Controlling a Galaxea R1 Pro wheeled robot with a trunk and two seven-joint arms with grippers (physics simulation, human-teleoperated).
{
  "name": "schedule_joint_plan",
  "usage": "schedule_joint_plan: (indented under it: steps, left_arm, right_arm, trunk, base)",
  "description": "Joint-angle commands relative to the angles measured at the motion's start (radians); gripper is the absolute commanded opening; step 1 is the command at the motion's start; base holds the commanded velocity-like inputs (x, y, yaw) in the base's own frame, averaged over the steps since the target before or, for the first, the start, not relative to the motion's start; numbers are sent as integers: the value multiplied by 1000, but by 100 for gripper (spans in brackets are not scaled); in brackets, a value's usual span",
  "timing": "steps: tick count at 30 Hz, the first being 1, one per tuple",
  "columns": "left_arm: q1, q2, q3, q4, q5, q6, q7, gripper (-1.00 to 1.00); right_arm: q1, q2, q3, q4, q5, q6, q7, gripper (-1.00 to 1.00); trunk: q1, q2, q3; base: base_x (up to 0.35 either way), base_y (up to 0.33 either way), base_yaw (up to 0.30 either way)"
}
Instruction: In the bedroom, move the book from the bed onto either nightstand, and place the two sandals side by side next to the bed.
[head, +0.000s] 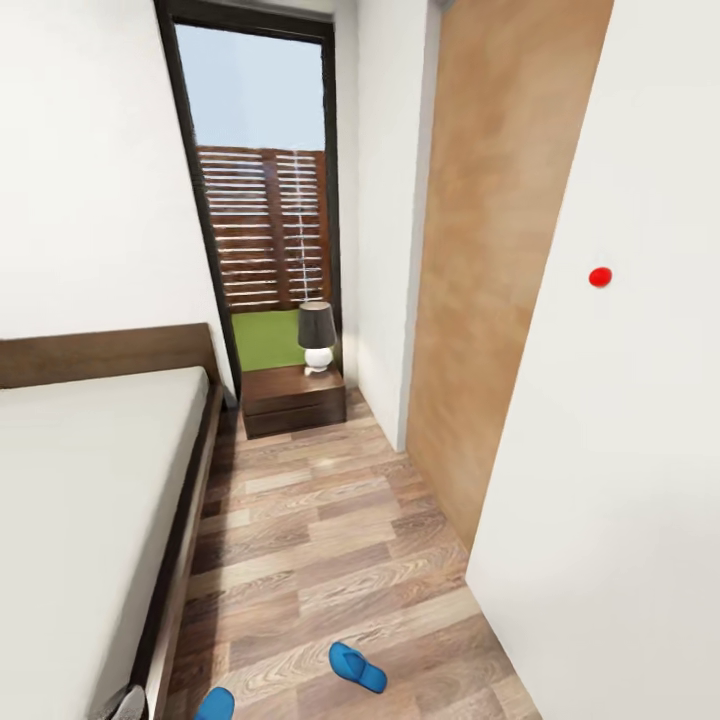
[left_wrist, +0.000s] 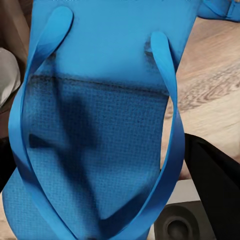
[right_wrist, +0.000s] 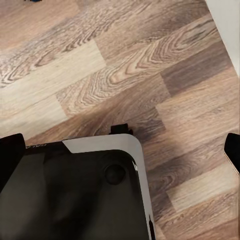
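Along the left of the head view runs the bed (head: 90, 470), its nightstand (head: 293, 398) beyond carrying a lamp (head: 317, 337). One sandal (head: 357, 667) lies on the plank floor (head: 340, 540) beside the bed. Another sandal (left_wrist: 100, 125) looms against the left wrist camera. Whether either arm's fingers are clenched or released, I cannot tell.

Head camera down the bedside aisle; left wrist tight on a sandal (left_wrist: 100, 125), perhaps shared; right wrist floorward.

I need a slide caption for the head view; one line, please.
Bedroom aisle: bed at left, nightstand with lamp by the window, two blue sandals, one on the plank floor.
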Motion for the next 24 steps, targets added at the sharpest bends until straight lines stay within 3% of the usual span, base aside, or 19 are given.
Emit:
schedule_joint_plan:
  steps: [1, 16, 24]
  left_arm:
    - [-1, 0, -9, 1, 3, -3, 4, -100]
    - [-1, 0, -9, 1, 2, -2, 3, -100]
    - [-1, 0, -9, 0, 2, -3, 3, -100]
  right_arm:
    - [-1, 0, -7, 1, -3, -3, 7, 100]
    - [-1, 0, -7, 1, -3, -3, 7, 100]
    - [-1, 0, -7, 1, -3, -3, 7, 100]
  trunk:
    - [1, -2, -2]
    - [1, -2, -2]
    - [1, -2, -2]
  base:
    - [140, -113, 141]
    - [150, -127, 41]
    - [141, -34, 206]
